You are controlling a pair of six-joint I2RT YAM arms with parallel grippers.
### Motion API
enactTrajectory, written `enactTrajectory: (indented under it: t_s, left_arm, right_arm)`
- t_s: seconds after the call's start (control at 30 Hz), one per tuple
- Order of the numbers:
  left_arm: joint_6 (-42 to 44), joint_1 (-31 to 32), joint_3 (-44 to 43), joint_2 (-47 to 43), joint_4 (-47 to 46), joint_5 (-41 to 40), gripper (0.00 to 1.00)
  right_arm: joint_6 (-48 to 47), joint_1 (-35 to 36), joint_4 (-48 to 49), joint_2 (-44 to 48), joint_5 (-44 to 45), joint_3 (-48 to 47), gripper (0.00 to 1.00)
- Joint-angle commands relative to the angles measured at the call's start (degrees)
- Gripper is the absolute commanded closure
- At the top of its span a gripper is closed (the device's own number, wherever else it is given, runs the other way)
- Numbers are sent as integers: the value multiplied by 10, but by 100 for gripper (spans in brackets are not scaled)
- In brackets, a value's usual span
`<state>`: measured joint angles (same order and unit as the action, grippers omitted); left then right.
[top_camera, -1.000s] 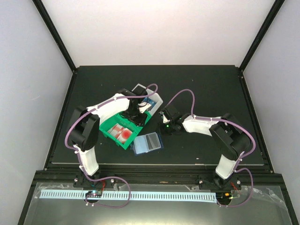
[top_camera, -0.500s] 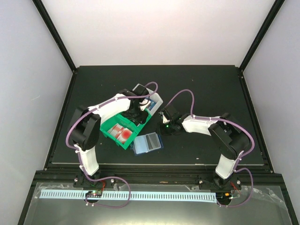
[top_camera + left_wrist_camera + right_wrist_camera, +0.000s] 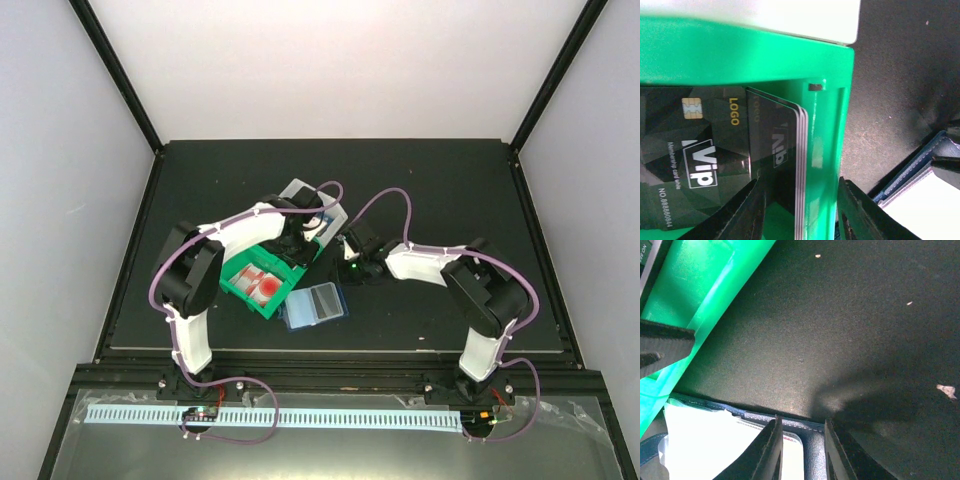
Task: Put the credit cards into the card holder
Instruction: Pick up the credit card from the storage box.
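Note:
Black credit cards [image 3: 775,145] lean on edge against the right wall of the green bin [image 3: 740,55], and another black card [image 3: 695,150] lies flat beside them. My left gripper [image 3: 800,187] is open, one finger inside the bin by the leaning cards and the other outside the wall. Red-and-white cards [image 3: 262,283] lie in the bin's near half. The dark blue card holder [image 3: 315,304] lies open on the table in front of the bin. My right gripper [image 3: 801,422] is open just above the holder's [image 3: 812,450] blue strip at its far right corner.
A white bin [image 3: 300,190] stands against the green bin's far side, mostly covered by my left arm [image 3: 240,225]. The two grippers [image 3: 297,243] [image 3: 347,272] are close together over the black table [image 3: 450,180]. Black frame rails edge the table.
My left arm has shifted slightly over the green bin's far corner, and its jaws widened, then narrowed again. The right arm has shifted slightly to the left, and the card holder has stayed put.

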<state>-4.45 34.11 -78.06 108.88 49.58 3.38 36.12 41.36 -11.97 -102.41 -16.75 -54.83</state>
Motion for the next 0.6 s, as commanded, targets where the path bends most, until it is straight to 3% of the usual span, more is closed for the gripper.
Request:
enactTrajectory:
  t_s: [0.0,0.13,0.23,0.57]
  left_arm:
    - [16,2,6,-17,-6,22,64]
    - [20,1,10,-24,-6,30,73]
    - [21,2,9,-27,-4,33,73]
    - [23,1,6,-41,12,44,63]
  right_arm:
    - [1,-3,5,-16,-6,-20,74]
    - [4,-3,11,-25,-11,-32,74]
    - [5,-4,14,-35,-9,-44,74]
    - [28,-3,36,-68,-23,-67,75]
